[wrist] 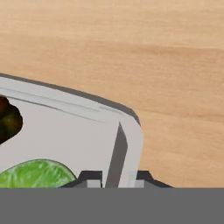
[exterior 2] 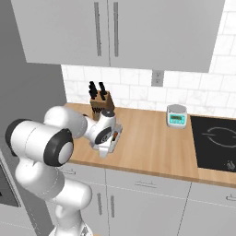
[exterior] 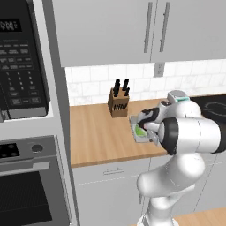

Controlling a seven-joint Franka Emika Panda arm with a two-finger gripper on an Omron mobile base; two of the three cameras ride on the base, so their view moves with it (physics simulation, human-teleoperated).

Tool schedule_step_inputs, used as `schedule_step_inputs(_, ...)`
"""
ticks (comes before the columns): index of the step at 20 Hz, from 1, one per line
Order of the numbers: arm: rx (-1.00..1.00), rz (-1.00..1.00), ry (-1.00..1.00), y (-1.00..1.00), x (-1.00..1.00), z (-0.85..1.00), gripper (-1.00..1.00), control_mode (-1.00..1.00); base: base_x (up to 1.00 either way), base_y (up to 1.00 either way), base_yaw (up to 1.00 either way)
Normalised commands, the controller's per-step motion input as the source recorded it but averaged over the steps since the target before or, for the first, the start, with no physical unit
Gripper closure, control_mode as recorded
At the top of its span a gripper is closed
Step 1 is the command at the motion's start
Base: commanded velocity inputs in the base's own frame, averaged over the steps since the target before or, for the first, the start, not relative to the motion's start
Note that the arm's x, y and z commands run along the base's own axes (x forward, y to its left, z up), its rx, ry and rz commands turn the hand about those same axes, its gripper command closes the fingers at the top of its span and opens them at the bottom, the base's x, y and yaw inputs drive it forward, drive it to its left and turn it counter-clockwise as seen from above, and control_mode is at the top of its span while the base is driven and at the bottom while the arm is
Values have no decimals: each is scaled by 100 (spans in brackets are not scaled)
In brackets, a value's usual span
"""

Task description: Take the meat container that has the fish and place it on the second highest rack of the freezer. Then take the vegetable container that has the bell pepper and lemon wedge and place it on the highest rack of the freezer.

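The vegetable container (wrist: 65,131) is a shallow grey tray resting on the wooden counter (wrist: 153,52). In the hand view the green lemon wedge (wrist: 37,173) lies in it at the bottom left. The dark bell pepper (wrist: 6,118) shows at the left edge. My gripper (wrist: 117,179) is shut on the tray's end wall, one fingertip inside and one outside. From the left base view the vegetable container (exterior: 139,130) shows its green content just beyond my wrist. In the right base view my gripper (exterior 2: 109,144) points down at the vegetable container (exterior 2: 118,131). The freezer and the meat container with the fish are out of view.
A wooden knife block (exterior: 118,102) stands behind the tray against the tiled wall. A small digital scale (exterior 2: 176,115) sits to the right, beside the black cooktop (exterior 2: 214,143). The black oven and microwave column (exterior: 24,110) bounds the counter on the left. Cabinets hang overhead.
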Motion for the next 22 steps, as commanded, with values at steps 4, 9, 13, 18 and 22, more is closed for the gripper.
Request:
schedule_step_inputs(4, 0, 0, -1, 2, -14, 8, 100, -100, 0, 0, 0)
schedule_step_inputs(9, 0, 8, -2, 11, -40, 41, 100, -100, 0, 0, 0)
schedule_step_inputs(13, -1, 14, -1, 16, -47, 70, 100, -100, 0, 0, 0)
schedule_step_inputs(18, 0, 3, -11, 12, -64, 68, 100, -100, 0, 0, 0)
schedule_step_inputs(22, -1, 0, -17, 6, -85, 64, 100, -100, 0, 0, 0)
